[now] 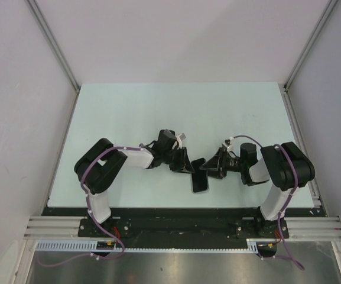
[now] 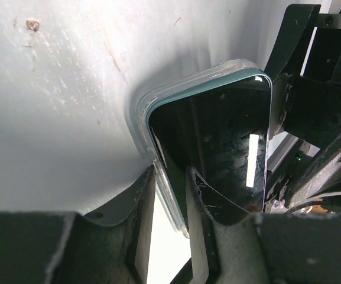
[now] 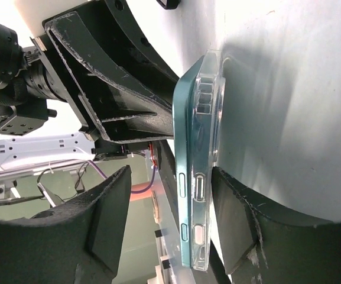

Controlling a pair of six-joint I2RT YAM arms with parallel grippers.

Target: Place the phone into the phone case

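Note:
The phone, a black slab with a teal edge, is held off the table between both grippers in the top view. In the left wrist view its dark screen lies on the clear phone case. My left gripper is shut on a long side of phone and case, one finger on the screen and the other on the case's back. In the right wrist view the phone's teal side stands out beside the case's wall. My right gripper straddles both: one finger touches the case's back, the other stands well off.
The pale green table lies below, with white walls on three sides. A metal rail runs along the near edge by the arm bases. The right arm's black frame stands close beside the phone in the left wrist view.

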